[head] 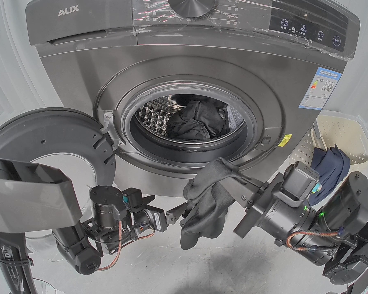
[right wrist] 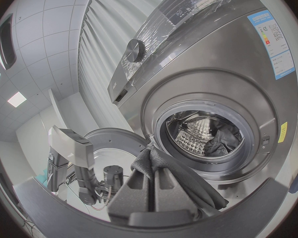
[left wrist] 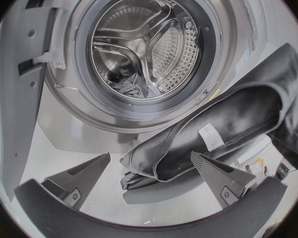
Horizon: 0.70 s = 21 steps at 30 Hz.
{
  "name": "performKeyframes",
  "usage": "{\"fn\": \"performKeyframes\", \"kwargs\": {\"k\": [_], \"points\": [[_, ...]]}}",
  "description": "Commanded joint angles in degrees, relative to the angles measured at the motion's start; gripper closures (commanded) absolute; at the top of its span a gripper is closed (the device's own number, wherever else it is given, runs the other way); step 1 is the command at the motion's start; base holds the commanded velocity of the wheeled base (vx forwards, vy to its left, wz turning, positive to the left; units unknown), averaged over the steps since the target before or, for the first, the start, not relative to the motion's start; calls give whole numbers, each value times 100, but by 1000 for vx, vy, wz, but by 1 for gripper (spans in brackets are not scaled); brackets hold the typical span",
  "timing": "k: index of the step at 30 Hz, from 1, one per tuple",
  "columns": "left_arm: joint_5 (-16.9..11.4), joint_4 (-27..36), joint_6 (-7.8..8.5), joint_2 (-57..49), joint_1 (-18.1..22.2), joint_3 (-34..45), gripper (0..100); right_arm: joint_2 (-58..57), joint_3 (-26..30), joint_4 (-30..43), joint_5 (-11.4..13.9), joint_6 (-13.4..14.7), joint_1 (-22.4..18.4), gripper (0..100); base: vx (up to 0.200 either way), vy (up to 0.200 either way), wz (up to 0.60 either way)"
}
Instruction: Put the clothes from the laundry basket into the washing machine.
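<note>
Right hand (head: pixel 233 180) of mine is closed on a black garment (head: pixel 208 201), with the two fingers pressed together on a fold near its upper end. It holds the piece in the lower middle of the head view, just under the round opening of the washing machine (head: pixel 90 74) and not yet inside it. The rest of the cloth hangs down freely toward the floor (head: pixel 216 266). My left hand (left wrist: pixel 149 159) is at the lower left of the head view, with its fingers spread wide and nothing gripped. The hanging end of the garment is very near to these open fingers; whether it touches one of them, I cannot tell.

The door (head: pixel 49 139) stands fully open at the left side, so the way into the drum (head: pixel 151 117) is free. Dark clothes (head: pixel 194 121) lie already in the drum, heaped toward its right part. So I judge that one part of the work is done.

What remains, as I judge it: the black garment must be lifted over the lip of the opening and let go inside. After that, a navy garment (head: pixel 331 168) waits at the right edge of the head view, draped on the near rim of the cream laundry basket (head: pixel 357 139), which stands beside the machine. My right arm hides a part of the basket, so I cannot say whether more clothes lie in it.
</note>
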Motion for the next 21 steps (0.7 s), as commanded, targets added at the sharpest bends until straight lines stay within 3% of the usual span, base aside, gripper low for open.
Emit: {"fn": "performKeyframes", "kwargs": {"k": [1,5,14,21], "points": [[49,-16,27,603,5,-330,0,180,-38,-3,-4,-5,101,100,0,0,0],[84,-16,141,770,-66,-383,0,250,-118,-3,-13,-14,92,100,0,0,0],[93,-16,150,709,-408,-233,0,373,-337,-3,-22,-49,-13,100,0,0,0],[93,-16,194,770,-382,-268,0,338,-416,-3,-39,-49,-75,100,0,0,0]]}}
